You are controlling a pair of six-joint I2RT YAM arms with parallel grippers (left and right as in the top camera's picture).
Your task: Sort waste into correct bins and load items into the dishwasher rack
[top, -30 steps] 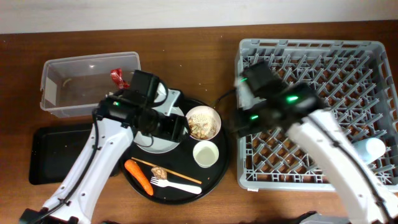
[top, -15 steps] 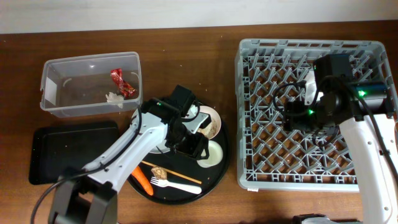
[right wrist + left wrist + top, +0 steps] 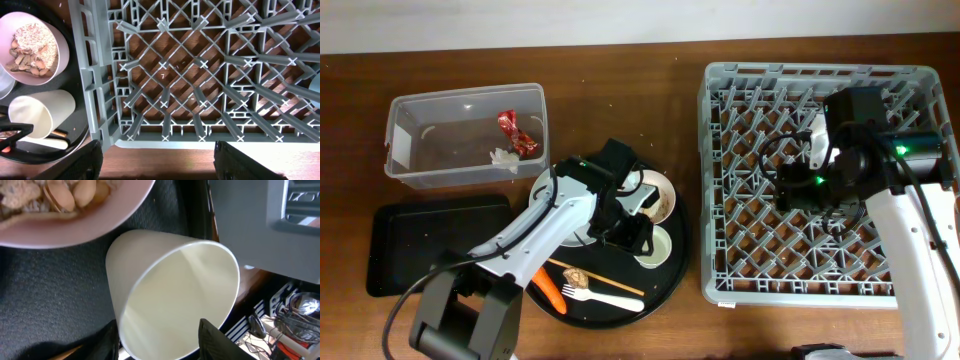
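The pale whitish cup (image 3: pixel 170 295) lies tilted mid-frame on the round black tray (image 3: pixel 50 300). It looks light and crushable, so pinch gently across the rim. The left gripper (image 3: pixel 162 342) straddles it; whether it is clamped I cannot tell

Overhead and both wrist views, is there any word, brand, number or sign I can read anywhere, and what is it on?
No text can be read in any view.
red wrapper: any print is too small to make out.
pale cup: plain, no mark shows.
dishwasher rack: grey plastic, the small white label on its front edge can't be read.
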